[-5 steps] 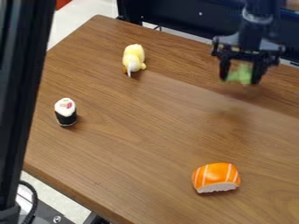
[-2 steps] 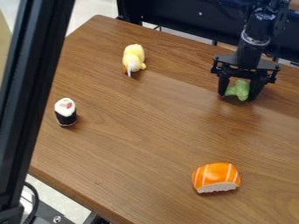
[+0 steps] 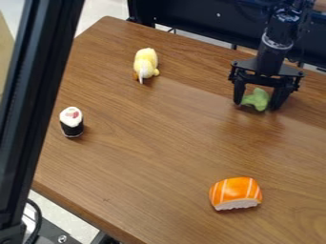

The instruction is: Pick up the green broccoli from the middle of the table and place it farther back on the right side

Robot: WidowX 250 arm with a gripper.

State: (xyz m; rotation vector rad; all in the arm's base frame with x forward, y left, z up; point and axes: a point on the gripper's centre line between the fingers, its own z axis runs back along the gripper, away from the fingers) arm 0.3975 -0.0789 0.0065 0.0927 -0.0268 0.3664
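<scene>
While the black fingers (image 3: pixel 279 97) stand well apart | green toy (image 3: pixel 257 99) sits unclamped between them

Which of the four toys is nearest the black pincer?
The lumpy green toy: it's between the fingers of the pincer. The yellow plush toy, black-and-white sushi roll and orange-striped sushi piece sit farther off.

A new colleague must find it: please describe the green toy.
At the wooden table's upper right, the gripper hangs down. Between its fingers is a lumpy green toy. Unlike the yellow toy, orange sushi and black-banded roll, it is green.
</scene>
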